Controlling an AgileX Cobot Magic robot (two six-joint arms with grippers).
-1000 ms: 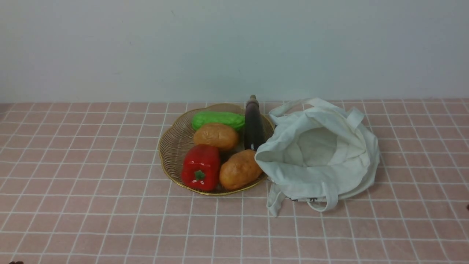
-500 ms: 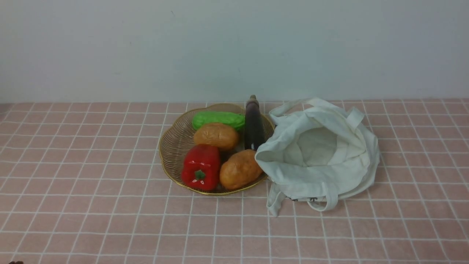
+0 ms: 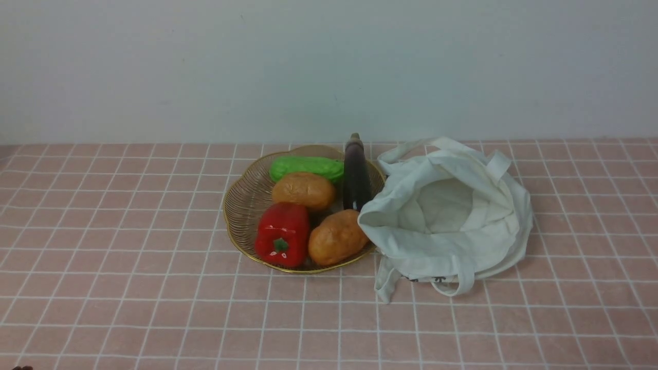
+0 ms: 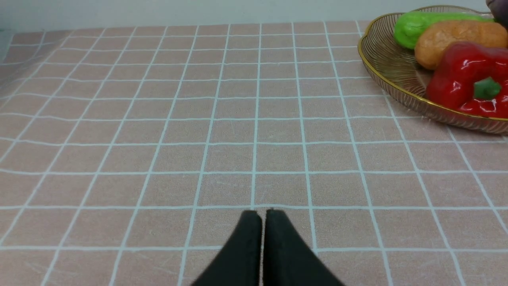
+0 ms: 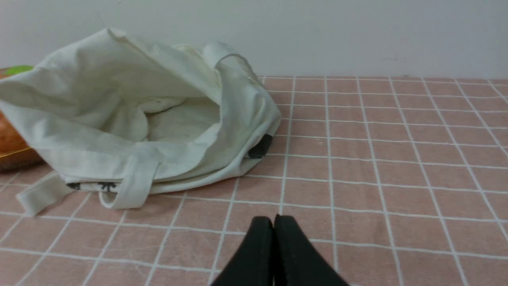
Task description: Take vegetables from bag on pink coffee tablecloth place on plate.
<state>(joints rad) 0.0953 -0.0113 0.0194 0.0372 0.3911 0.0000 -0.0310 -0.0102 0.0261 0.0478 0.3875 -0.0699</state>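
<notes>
On the bag [image 3: 452, 221], small dark print [image 3: 437, 279], unreadable.

Dark speck: a second ago it was showing at the front view's edge, well right of the bag [image 3: 447, 205] and nearer the robot; it is no longer showing there.
Timing: it was already missing half a second ago.
Right gripper [image 5: 274, 217]: now showing only in its own wrist view, it is hovering, jaws pressed together, over the tablecloth [image 5: 377, 159], apart from the bag.
</notes>
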